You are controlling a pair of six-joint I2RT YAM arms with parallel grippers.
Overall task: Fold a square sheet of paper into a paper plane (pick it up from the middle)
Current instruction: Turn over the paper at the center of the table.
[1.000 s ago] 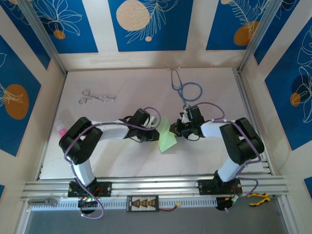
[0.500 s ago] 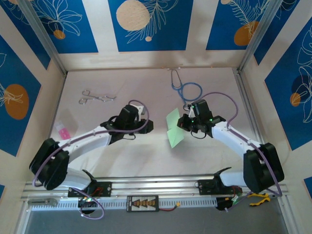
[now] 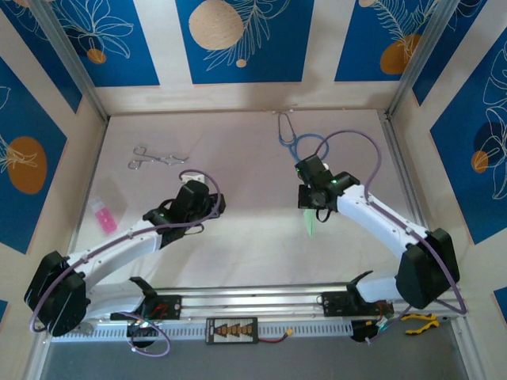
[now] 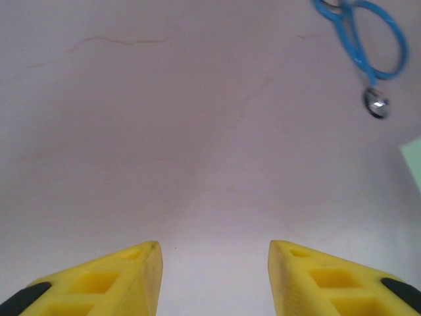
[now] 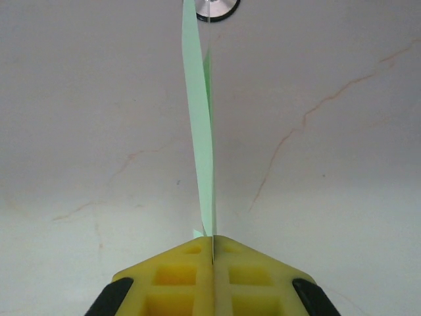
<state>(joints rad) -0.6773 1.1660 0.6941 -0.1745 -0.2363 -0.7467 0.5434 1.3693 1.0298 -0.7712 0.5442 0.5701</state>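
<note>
Pinching green paper, edge-on, shape unreadable: right gripper | left gripper spread | stethoscope cropped

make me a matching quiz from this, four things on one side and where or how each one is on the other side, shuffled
Things:
1. left claw
2. right claw
3. stethoscope
4. forceps

Place or state:
a. lying in the far left part of the table
b. shut on the green paper
c. open over bare tabletop
d. lying at the far side, right of the middle

Pairs: 1-c, 2-b, 3-d, 4-a
</note>
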